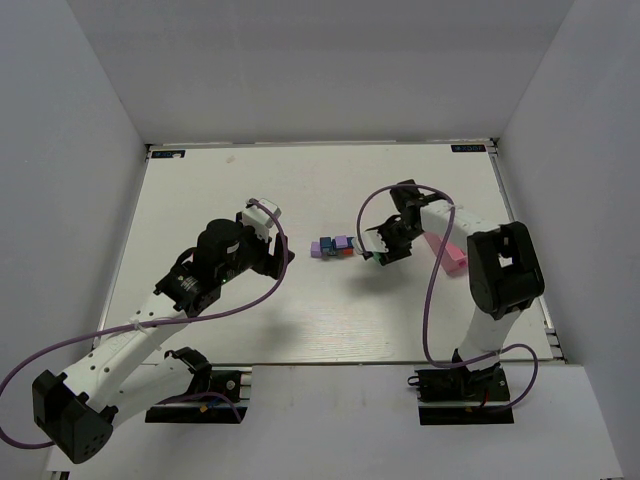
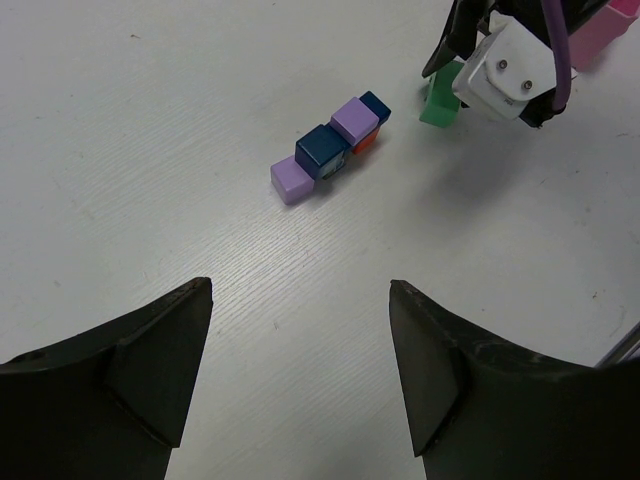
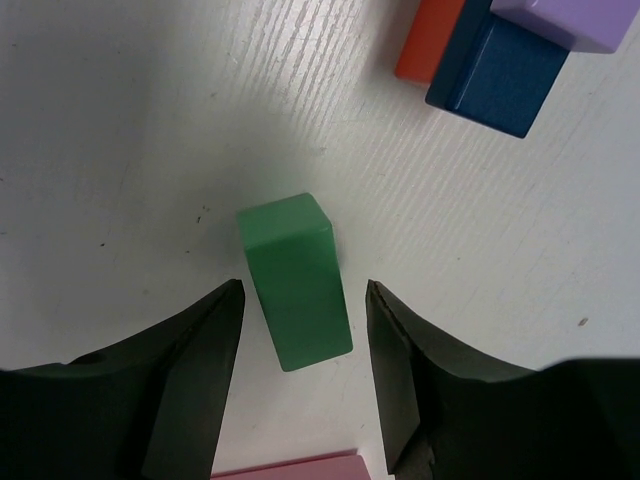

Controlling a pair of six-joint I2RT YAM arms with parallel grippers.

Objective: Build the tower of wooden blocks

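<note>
Wood blocks [image 1: 334,246] clustered, pink tray [image 1: 447,252] contents unclear

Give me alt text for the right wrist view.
A green block stands upright on the table between the jaws of the open right end effector. An orange-red block, a dark blue block and a purple block sit at top right.

Bright, even light — shadows seemingly soft.
</note>
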